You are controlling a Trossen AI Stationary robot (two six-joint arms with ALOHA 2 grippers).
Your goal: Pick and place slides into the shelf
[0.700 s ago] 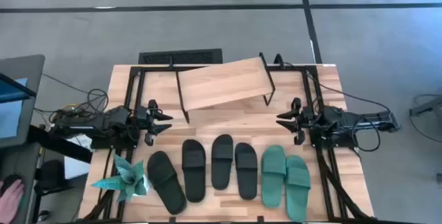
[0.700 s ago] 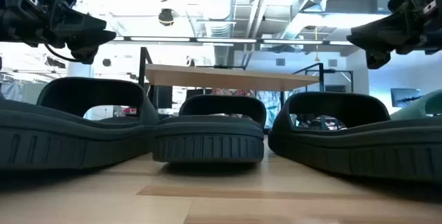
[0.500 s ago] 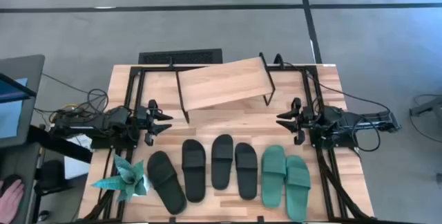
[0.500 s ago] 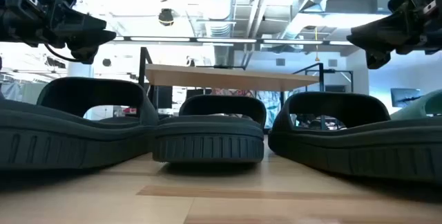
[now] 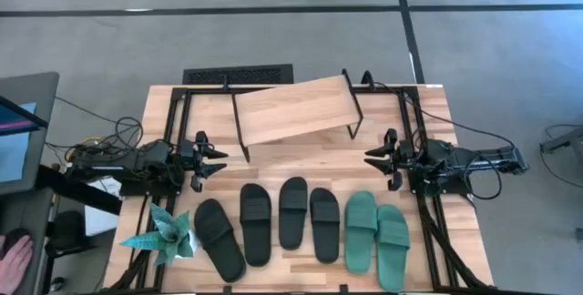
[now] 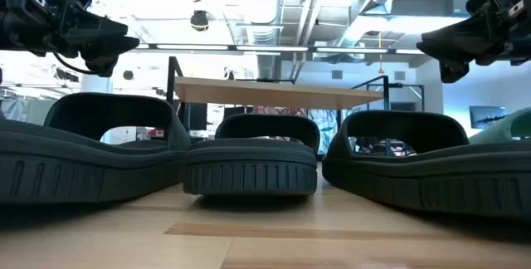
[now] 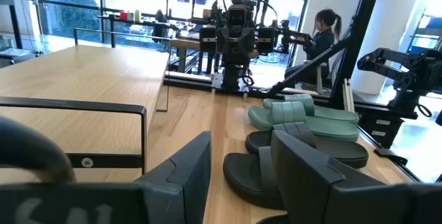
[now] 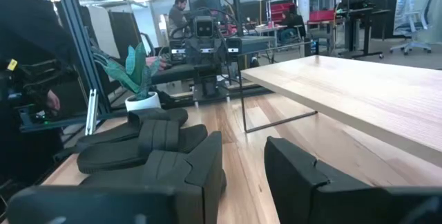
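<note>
Six slides lie sole-down in a row on the near half of the table: several black ones [image 5: 256, 223] [image 5: 292, 211] [image 5: 324, 224] [image 5: 219, 239] and two teal ones [image 5: 361, 230] [image 5: 393, 246]. The shelf [image 5: 296, 108], a slanted light wood plank on thin black legs, stands at the far middle. My left gripper [image 5: 222, 160] hovers open at the table's left, pointing right, above and beyond the black slides [image 7: 276, 162]. My right gripper [image 5: 368, 157] hovers open at the table's right, pointing left, just beyond the teal pair. Neither has anything between its fingers [image 7: 186, 175] [image 8: 200, 175].
A teal paper plant [image 5: 166, 238] stands at the near left corner beside the leftmost black slide. Black frame rails [image 5: 178, 122] run along both table sides. Bare wood lies between the shelf and the row of slides. A person's hand [image 5: 11, 257] shows off the table at left.
</note>
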